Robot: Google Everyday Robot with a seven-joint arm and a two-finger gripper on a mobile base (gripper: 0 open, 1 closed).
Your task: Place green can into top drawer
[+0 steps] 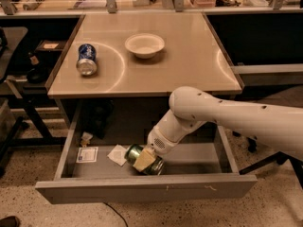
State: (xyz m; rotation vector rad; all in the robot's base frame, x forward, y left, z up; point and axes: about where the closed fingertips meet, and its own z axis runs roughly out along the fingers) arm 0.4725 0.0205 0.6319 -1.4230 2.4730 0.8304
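The green can lies on its side inside the open top drawer, a wide shallow grey drawer pulled out below the desk. My gripper is down in the drawer with its pale fingers around the can. The can sits low, at or just above the drawer floor, left of the drawer's middle. My white arm reaches in from the right, under the desk's front edge.
On the beige desk top a blue-and-white can lies on its side at the left and a white bowl stands at the middle. In the drawer lie a white card and a paper scrap. Chairs stand left and right.
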